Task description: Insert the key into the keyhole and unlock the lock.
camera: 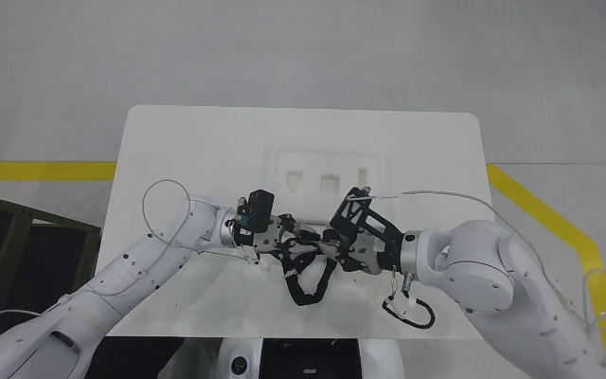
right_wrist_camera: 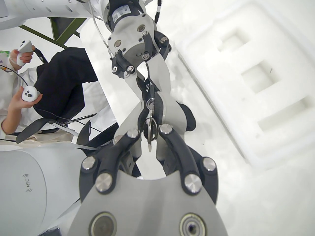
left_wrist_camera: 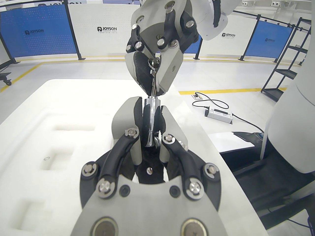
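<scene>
Left gripper (left_wrist_camera: 150, 104) clenched on lock (left_wrist_camera: 152, 124); right gripper (left_wrist_camera: 155, 89) pinching key (left_wrist_camera: 154, 84), tip at lock's end, above table (camera: 189, 152)

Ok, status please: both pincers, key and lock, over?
Left pincer shut on lock. Right pincer shut on key. Key tip meets lock's end, depth unclear. Foam tray on table, apart.

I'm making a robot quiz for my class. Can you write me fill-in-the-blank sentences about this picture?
The left claw is shut on a shiny silver ___. The right claw pinches the ___ that opens it. The white foam tray has ___ hollows.
Missing words: lock, key, three.
</scene>
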